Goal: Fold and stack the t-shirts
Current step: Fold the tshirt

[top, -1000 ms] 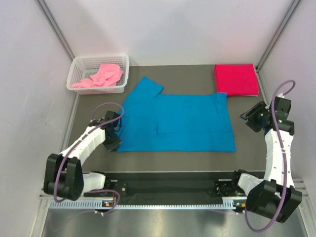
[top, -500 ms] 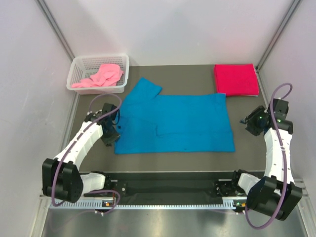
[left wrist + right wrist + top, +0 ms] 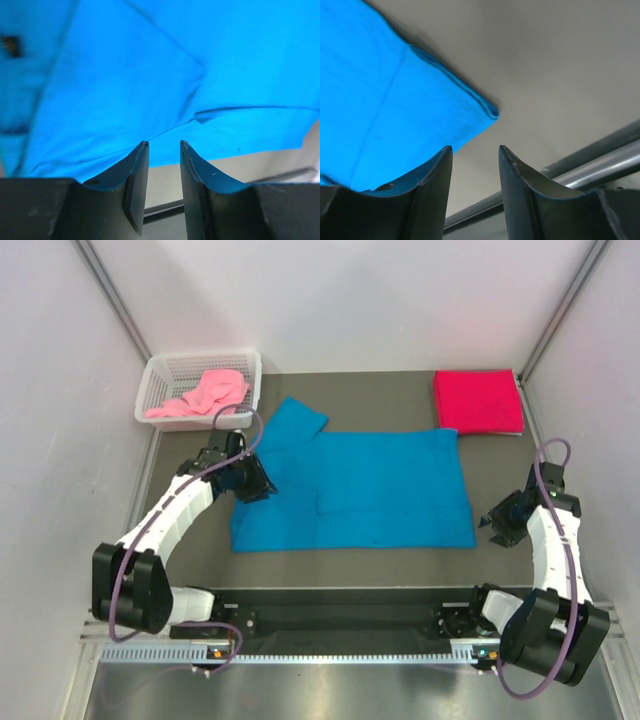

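A bright blue t-shirt (image 3: 355,485) lies spread flat on the dark mat, with one sleeve pointing to the far left. My left gripper (image 3: 264,484) hovers over its left part, open, with nothing between the fingers; the left wrist view shows blue cloth (image 3: 150,75) beyond the gripper (image 3: 164,144). My right gripper (image 3: 490,526) is open just off the shirt's near right corner (image 3: 395,100) and does not touch it (image 3: 475,147). A crimson red t-shirt (image 3: 478,402) lies folded at the far right. A pink t-shirt (image 3: 205,395) sits crumpled in the basket.
A white mesh basket (image 3: 160,364) stands at the far left corner of the mat (image 3: 400,390). White walls close in both sides and the back. A metal rail (image 3: 340,620) runs along the near edge between the arm bases.
The left gripper opened at the shirt's near left corner, then moved farther and right over the cloth. The right gripper came nearer, down to the shirt's near right corner.
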Motion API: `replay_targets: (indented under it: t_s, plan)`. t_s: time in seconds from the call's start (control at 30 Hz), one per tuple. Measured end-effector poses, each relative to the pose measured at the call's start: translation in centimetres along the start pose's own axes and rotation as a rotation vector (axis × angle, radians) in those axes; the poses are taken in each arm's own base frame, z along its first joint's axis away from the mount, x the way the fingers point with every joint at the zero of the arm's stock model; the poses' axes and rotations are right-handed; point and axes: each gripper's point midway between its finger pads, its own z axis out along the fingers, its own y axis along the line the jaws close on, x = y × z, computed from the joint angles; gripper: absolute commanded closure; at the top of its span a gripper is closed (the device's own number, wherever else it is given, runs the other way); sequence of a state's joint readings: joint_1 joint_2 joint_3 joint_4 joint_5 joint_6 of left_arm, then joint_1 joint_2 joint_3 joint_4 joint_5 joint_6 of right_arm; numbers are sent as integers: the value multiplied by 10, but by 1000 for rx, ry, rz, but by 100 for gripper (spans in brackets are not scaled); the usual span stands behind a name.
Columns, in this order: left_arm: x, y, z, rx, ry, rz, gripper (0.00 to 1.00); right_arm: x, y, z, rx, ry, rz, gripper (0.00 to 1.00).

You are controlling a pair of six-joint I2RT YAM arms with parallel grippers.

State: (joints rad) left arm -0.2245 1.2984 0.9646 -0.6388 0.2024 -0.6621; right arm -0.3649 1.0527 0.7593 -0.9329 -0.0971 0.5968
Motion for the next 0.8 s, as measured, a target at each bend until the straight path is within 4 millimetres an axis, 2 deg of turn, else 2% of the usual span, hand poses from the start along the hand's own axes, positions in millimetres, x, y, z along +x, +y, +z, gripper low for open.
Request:
replay_targets:
  t_s: [0.2,0.4,0.53,0.8]
  plan:
    - [14,-5,33,79,91,1,64,13,-17,5,44,-14,49,58]
    - [37,9,61,72,187,-25,64,37,-29,25,74,52,117,58]
    - [41,15,65,54,200,-30,64,43,-33,36,97,89,146,58]
    - [38,23,71,20,177,-23,64,32,-21,49,62,77,185,59]
